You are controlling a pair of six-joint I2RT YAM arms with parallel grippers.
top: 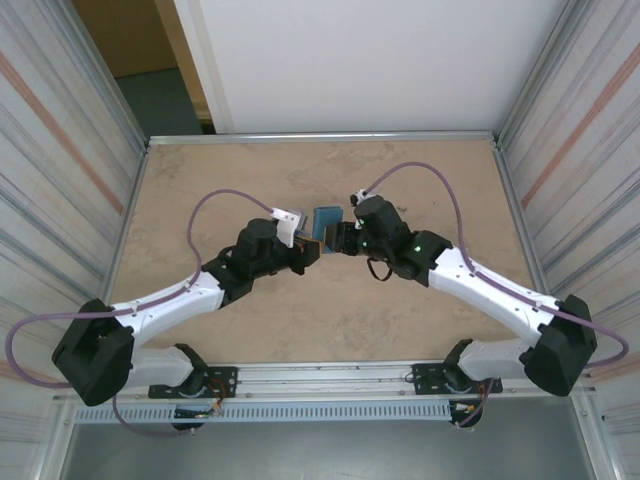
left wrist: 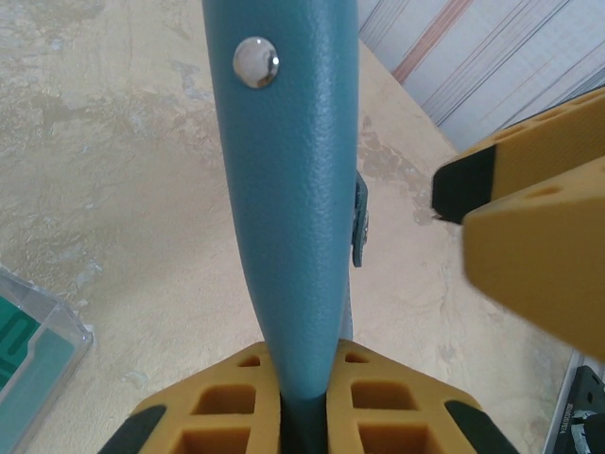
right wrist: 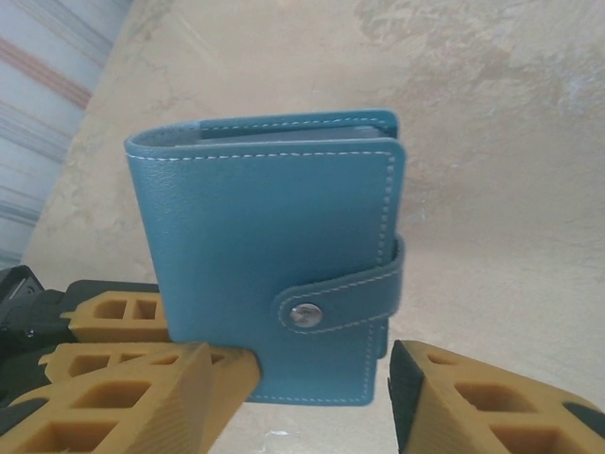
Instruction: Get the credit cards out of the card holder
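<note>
The card holder (right wrist: 274, 246) is a teal-blue wallet, folded shut, with its strap snapped over the front by a silver stud. It is held upright above the table. My left gripper (left wrist: 304, 378) is shut on its lower edge, and in the top view the left gripper (top: 306, 248) sits just left of the card holder (top: 325, 218). My right gripper (right wrist: 312, 378) is open in front of the holder's strap side. Both fingers stand apart from the holder. The credit cards are hidden inside the closed holder.
A flat clear-edged piece with a green face (left wrist: 28, 340) lies on the beige table (top: 420, 320) below the left gripper. Corrugated metal walls (top: 60, 150) stand on both sides. The right gripper's yellow fingers (left wrist: 529, 236) hang close beside the holder.
</note>
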